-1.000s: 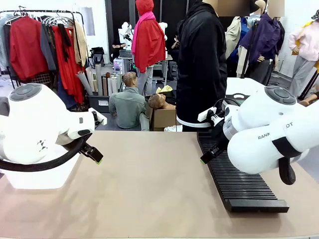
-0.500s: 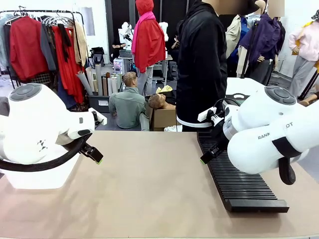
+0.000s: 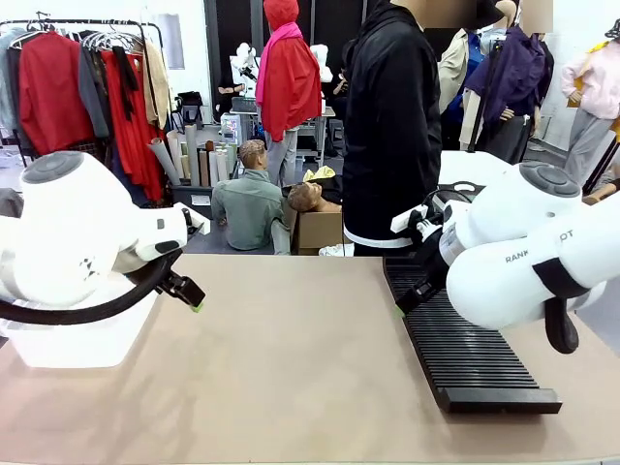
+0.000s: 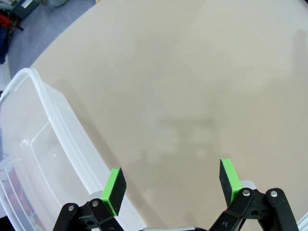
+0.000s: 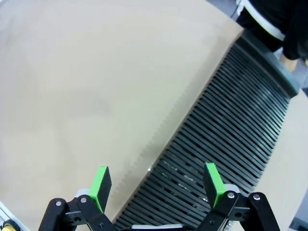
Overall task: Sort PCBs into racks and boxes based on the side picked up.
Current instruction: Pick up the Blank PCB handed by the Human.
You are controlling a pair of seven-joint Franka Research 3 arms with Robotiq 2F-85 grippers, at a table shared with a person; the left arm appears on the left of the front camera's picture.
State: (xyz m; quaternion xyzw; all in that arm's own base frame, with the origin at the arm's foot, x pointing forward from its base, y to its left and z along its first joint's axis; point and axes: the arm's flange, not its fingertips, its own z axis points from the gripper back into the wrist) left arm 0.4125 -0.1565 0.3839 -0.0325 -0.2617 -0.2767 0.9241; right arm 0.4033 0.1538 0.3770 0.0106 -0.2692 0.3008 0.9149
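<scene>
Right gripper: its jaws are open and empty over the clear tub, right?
No. On the right gripper the jaws are open and empty, but over the edge of the black ribbed rack instead; the right wrist view shows it.

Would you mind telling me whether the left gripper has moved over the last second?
Yes, slightly. In the front view the left gripper has risen a little and edged rightward, judged against the clear box, which sits fixed beneath the arm.
</scene>
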